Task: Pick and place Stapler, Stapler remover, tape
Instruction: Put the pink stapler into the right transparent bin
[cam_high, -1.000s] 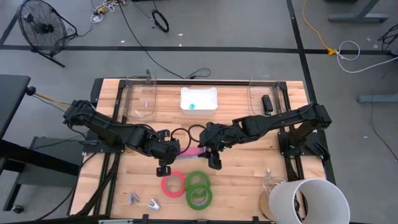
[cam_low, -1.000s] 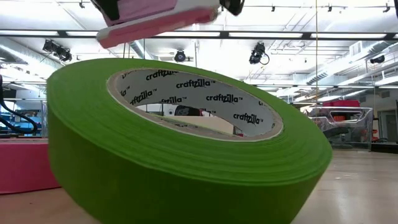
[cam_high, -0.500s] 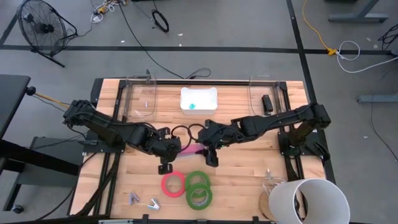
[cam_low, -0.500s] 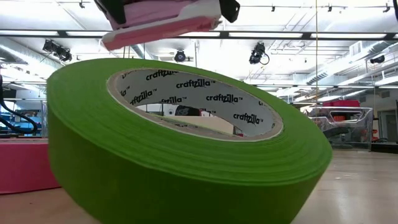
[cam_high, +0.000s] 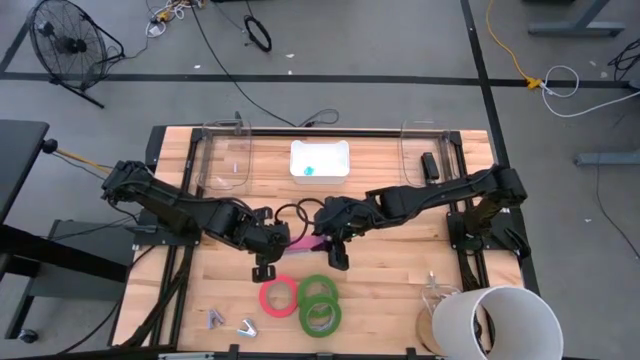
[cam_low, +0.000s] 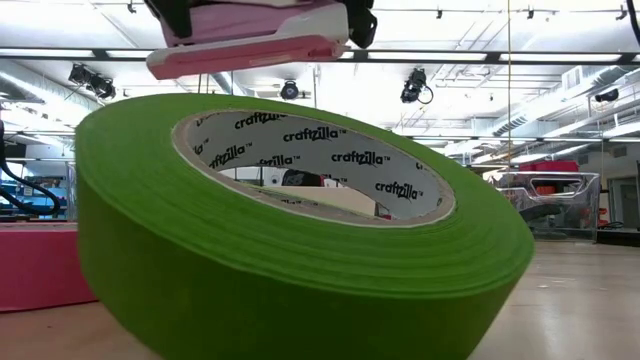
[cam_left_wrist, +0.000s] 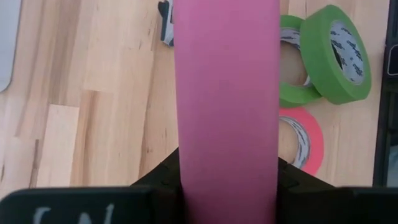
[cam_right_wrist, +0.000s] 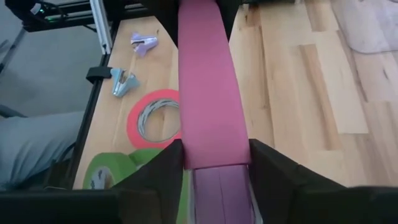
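Observation:
A pink stapler (cam_high: 305, 242) hangs in the air over the table's middle, between my two grippers. My left gripper (cam_high: 287, 240) is shut on its left end and my right gripper (cam_high: 322, 238) is part open around its right end. In the low view the stapler (cam_low: 250, 45) shows at the top, nearly level. Below it, toward the near edge, a red-pink tape roll (cam_high: 278, 296) lies flat. Two green rolls (cam_high: 319, 303) lie beside it, one leaning on the other. Two staple removers (cam_high: 232, 322) lie at the near left. My left gripper pinches the stapler's left end by its two long sides (cam_left_wrist: 186, 168) between its two fingers. It comes steeply down from the table's left, fingers along the stapler. The stapler is clear of the table. My right gripper is still part open, with the stapler's right end between its two fingers. It comes from the table's right, fingers along the stapler. The stapler reaches on toward my left gripper, clear of the table.
Two clear bins (cam_high: 225, 160) (cam_high: 420, 150) and a white tray (cam_high: 320, 160) stand along the far edge. A white bucket (cam_high: 495, 320) stands at the near right corner. Black cable loops (cam_high: 300, 213) lie just behind the grippers.
My right gripper has gone a little toward the table's left, closing on my left gripper. The stapler has tipped from left end down to nearly level. The tape rolls have kept still.

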